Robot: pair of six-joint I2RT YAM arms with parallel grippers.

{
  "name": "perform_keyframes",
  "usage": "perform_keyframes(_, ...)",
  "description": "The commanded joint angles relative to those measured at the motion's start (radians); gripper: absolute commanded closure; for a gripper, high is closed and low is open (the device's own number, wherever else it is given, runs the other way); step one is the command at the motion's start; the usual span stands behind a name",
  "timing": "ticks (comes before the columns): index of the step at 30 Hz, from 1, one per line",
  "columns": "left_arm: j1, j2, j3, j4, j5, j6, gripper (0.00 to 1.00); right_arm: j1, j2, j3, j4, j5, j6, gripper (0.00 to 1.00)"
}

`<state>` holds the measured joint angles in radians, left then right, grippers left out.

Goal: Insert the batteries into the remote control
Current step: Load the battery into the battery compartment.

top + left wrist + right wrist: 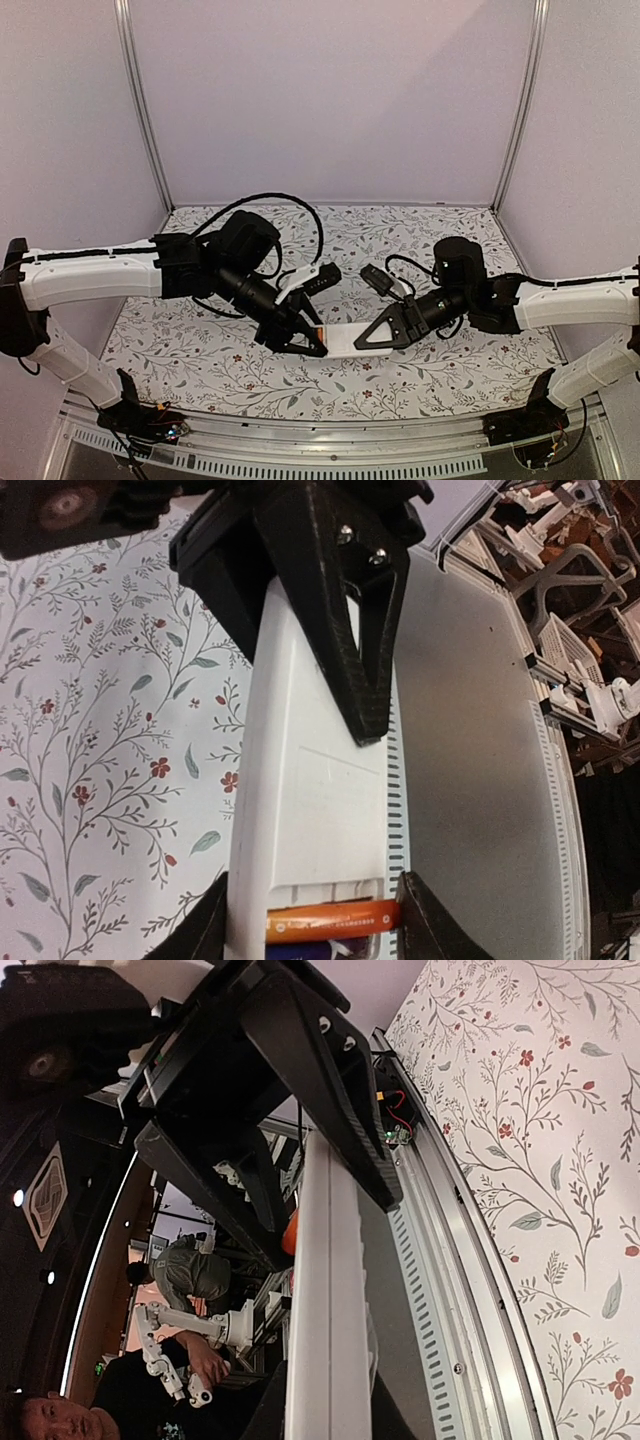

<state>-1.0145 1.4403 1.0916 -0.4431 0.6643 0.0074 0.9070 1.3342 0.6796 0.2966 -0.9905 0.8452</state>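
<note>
The remote control [345, 341] is held level above the table with its white back up, between both grippers. My right gripper [376, 338] is shut on its right end; in the right wrist view [325, 1422] the fingers clamp the remote [335, 1290] edge-on. My left gripper [308, 343] is shut at the open battery bay. In the left wrist view [315, 932] one finger sits on the side of the remote [310, 780] and the other on the end of the orange battery [330, 920], which lies across the bay. The dark battery [310, 951] lies just below it, mostly out of frame.
The table carries a floral cover [200, 350]. A perforated metal rail [300, 465] runs along the near edge below the remote. Plain walls with metal corner posts [145, 110] close in the back and sides.
</note>
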Motion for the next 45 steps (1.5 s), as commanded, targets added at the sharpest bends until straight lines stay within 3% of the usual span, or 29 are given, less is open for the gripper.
perform_keyframes(1, 0.005, 0.034, -0.005, -0.031, -0.105, -0.048, 0.68, 0.015, -0.062, 0.070, 0.108, -0.040, -0.061, 1.00)
perform_keyframes(8, -0.003, 0.064, 0.002, -0.062, -0.104, -0.009, 0.52, 0.016, -0.085, 0.084, 0.110, -0.049, -0.048, 1.00)
perform_keyframes(14, -0.001, 0.067, 0.003, -0.043, -0.062, -0.028, 0.52, 0.016, -0.102, 0.080, 0.109, -0.058, -0.047, 1.00)
perform_keyframes(18, -0.002, 0.063, 0.006, -0.048, -0.054, -0.034, 0.43, 0.015, -0.115, 0.079, 0.113, -0.060, -0.047, 1.00)
perform_keyframes(32, 0.039, 0.029, -0.012, 0.015, 0.038, -0.092, 0.64, 0.020, -0.121, 0.081, 0.118, -0.077, -0.038, 1.00)
perform_keyframes(38, 0.059, 0.037, -0.012, 0.019, 0.077, -0.103, 0.56, 0.034, -0.110, 0.085, 0.115, -0.081, -0.037, 1.00)
perform_keyframes(45, 0.074, 0.038, -0.007, 0.023, 0.013, -0.121, 0.67, 0.039, -0.105, 0.089, 0.110, -0.086, -0.038, 1.00)
